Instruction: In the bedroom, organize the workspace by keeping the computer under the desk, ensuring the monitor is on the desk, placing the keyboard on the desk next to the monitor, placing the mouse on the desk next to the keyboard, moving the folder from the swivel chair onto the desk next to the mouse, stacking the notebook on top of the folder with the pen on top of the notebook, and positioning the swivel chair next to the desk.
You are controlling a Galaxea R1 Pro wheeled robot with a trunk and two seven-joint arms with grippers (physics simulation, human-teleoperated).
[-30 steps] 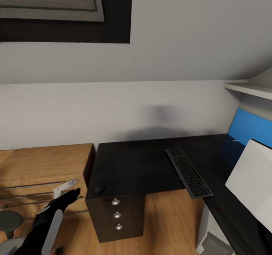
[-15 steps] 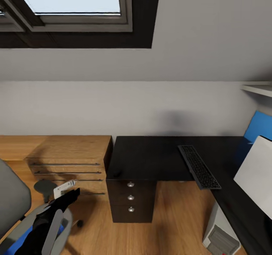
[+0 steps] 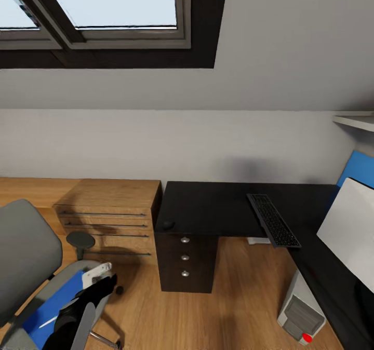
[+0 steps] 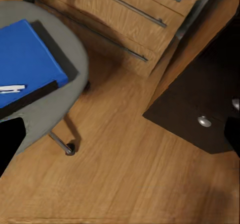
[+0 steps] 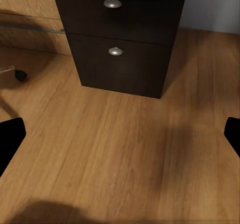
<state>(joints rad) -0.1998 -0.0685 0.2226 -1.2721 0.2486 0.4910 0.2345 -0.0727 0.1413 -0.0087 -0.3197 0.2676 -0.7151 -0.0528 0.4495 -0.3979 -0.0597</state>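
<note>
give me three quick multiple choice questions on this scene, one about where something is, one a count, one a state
1. Where does the folder lie?
A. on the swivel chair seat
B. on the desk
C. on the floor

2. How many round silver knobs show on the drawer unit in the head view?
A. one
B. three
C. five

3. How does the keyboard sit on the desk?
A. wholly on the top
B. propped upright against the wall
C. one end sticking out past the desk's front edge

Answers: 1 A, the blue folder rests on the grey seat. 2 B, three knobs stand in a column. 3 C, its near end hangs over the floor.
</note>
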